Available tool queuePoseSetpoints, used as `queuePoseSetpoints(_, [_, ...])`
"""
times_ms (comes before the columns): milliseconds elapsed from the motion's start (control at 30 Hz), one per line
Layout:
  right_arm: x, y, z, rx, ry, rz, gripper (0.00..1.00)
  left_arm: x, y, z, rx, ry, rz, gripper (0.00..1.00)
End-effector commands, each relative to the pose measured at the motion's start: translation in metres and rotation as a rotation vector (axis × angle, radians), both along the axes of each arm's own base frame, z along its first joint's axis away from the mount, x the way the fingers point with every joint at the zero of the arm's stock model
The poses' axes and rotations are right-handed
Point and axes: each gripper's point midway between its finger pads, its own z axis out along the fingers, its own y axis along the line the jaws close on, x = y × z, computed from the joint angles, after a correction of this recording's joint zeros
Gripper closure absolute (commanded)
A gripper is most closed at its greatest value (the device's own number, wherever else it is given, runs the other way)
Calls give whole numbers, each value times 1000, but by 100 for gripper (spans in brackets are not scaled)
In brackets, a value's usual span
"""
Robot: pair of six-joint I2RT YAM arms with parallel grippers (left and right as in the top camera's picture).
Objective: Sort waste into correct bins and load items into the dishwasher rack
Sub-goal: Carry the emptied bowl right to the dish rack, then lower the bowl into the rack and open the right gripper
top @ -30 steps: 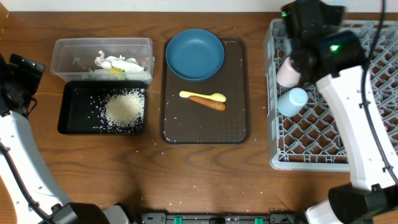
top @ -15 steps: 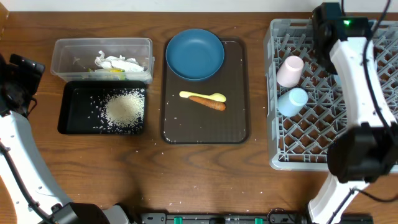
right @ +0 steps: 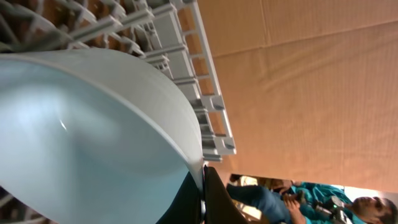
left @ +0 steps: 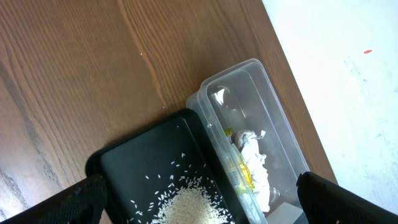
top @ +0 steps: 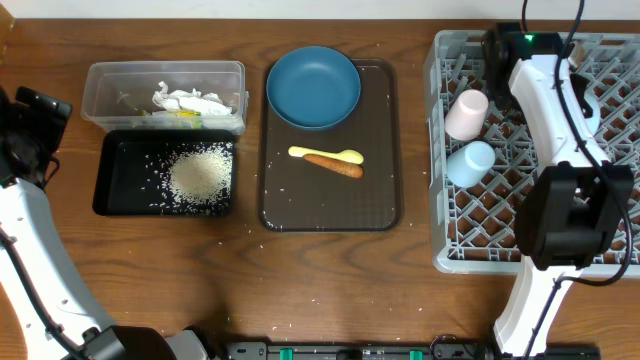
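Pale bowl (right: 93, 124) is clamped by the right fingers (right: 214, 200) at the dishwasher rack (top: 490, 215). Left fingers (left: 348, 199) are spread apart.

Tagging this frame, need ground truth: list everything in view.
dishwasher rack: 1, grey, table's right
pink cup: 1, pink, in rack
pale blue cup: 1, pale blue, beside pink cup
pale bowl: 1, pale, by rack's rim, right wrist view
serving tray: 1, dark brown, centre
plate: 1, dark blue, serving tray's far end
spoon: 1, pale yellow, mid serving tray
food piece: 1, orange-brown, against spoon
clear tub: 1, clear, far left
paper scraps: several, white, in tub
wrapper: 1, yellow-green, in tub
black tray: 1, black, beside tub
rice: heap, white, in black tray
left end effector: 1, black, open, left of black tray
right end effector: 1, black, shut on bowl's rim
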Motion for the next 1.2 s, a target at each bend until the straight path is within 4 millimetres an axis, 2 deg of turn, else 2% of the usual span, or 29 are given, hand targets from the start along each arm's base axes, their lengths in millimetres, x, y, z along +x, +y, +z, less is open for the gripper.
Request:
queuePoseSetpoints(0, [8,12,6,-46,-34,33,99,0,3,9,15,-17,9,0])
queuePoseSetpoints(167, [17,24,6,-43,-71,60,99,0,3,9,15,-17,9,0])
queuePoseSetpoints(367, [19,19,23,-144,-85,65,99,0,3,9,15,-17,9,0])
queuePoseSetpoints(467, [19,18,23,-146,-73,69,99,0,3,9,15,-17,9,0])
queuePoseSetpoints(600, [19,19,19,-129,-70,69,99,0,3,9,15,-17,9,0])
queuePoseSetpoints(800, [20,17,2,-88,-47,58,99,0,3,9,15,-17,9,0])
queuePoseSetpoints(1167, [24,18,-7,-53,-67,50,99,0,3,9,15,-17,9,0])
